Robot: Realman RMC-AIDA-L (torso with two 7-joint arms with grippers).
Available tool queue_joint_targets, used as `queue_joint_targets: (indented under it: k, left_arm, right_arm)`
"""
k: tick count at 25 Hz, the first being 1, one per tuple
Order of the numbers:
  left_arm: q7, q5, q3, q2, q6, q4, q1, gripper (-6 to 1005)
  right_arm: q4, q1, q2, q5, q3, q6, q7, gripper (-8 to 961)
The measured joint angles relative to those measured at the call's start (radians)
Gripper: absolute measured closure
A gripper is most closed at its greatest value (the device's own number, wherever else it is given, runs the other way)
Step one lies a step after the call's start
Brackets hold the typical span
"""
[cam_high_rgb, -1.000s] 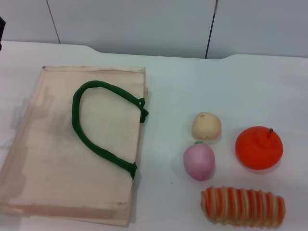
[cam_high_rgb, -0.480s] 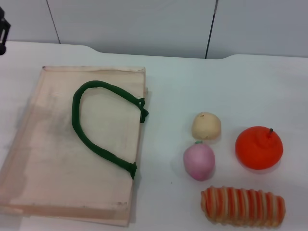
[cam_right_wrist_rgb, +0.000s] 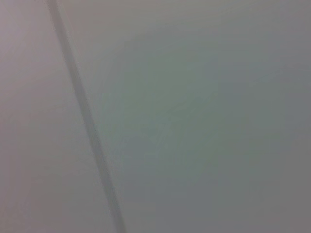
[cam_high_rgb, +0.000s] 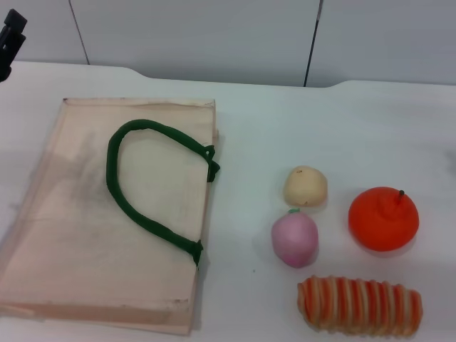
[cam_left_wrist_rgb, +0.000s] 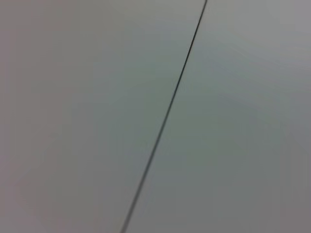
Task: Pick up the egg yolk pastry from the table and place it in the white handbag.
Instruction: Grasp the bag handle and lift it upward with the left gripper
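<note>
The egg yolk pastry [cam_high_rgb: 306, 186], a small pale cream lump, rests on the white table right of centre in the head view. The white handbag [cam_high_rgb: 71, 235], a flat beige cloth tote with a dark green loop handle [cam_high_rgb: 112, 157], lies flat on the left half of the table. A black part of my left gripper [cam_high_rgb: 10, 39] shows at the upper left edge, above and beyond the bag's far left corner, far from the pastry. My right gripper is out of view. Both wrist views show only a grey panelled wall with a dark seam.
A pink-purple round fruit [cam_high_rgb: 294, 239] lies just in front of the pastry. An orange fruit [cam_high_rgb: 382, 218] sits to its right, and a striped orange-and-cream roll [cam_high_rgb: 360, 305] lies near the front edge. A grey panelled wall [cam_high_rgb: 214, 35] backs the table.
The left gripper has come further into the head view at the upper left edge. Its shadow on the bag's left side has faded. The objects on the table have not moved.
</note>
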Motion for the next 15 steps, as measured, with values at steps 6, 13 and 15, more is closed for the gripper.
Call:
queue_joint_targets:
  k: [6,13,15]
  left_arm:
    - [-0.427,0.161,0.001,-0.005,0.037,-0.239,-0.049,205]
    - [-0.879,0.339,0.145,0.003,0.031,-0.418,-0.1,205]
    - [-0.978,0.37,0.205,0.006,0.029,-0.447,-0.104,205]
  right_arm:
    - [-0.132,-0.009,-0.022,-0.259,0.004,0.003,0.169,100]
    - [-0.283,-0.034,-0.032,-0.466,0.011,0.004,0.313,101]
    - [-0.295,-0.036,-0.03,-0.474,0.012,0.004,0.318,101]
